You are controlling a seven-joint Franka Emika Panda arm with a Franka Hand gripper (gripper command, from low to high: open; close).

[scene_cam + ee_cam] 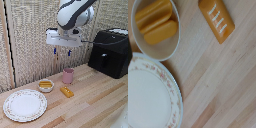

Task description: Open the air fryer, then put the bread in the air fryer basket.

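**Gripper high over the tabletop, air fryer closed, bread untouched**

gripper [61, 52] hangs in mid-air well above the tabletop [95, 95], fingers pointing down; blue tips stand apart with a clear gap between them, so jaws are released and hold nothing; it sits above bare wood near the bread, well apart from everything below

air fryer [111, 52] stands at the far edge of the tabletop toward the exterior view's right corner; air fryer basket [103, 61] is pushed fully in, front panel flush with the body; air fryer handle [104, 61] juts from that panel, facing the exterior view's left; gripper is well apart from it

bread [67, 91] lies flat on bare wood near the middle of the tabletop, just in front of the pink cup and not touching it; wrist view shows the bread [216, 19] lying at a diagonal with pale score marks on top

small bowl [46, 85] with yellow slices sits beside the bread on the exterior view's left, apart from it; same bowl in wrist view [173, 42] with the slices [155, 22] stacked inside; patterned plate [25, 105] sits near the wall at the exterior view's left corner, just beside the bowl; plate rim [172, 82] shows a floral border in wrist view
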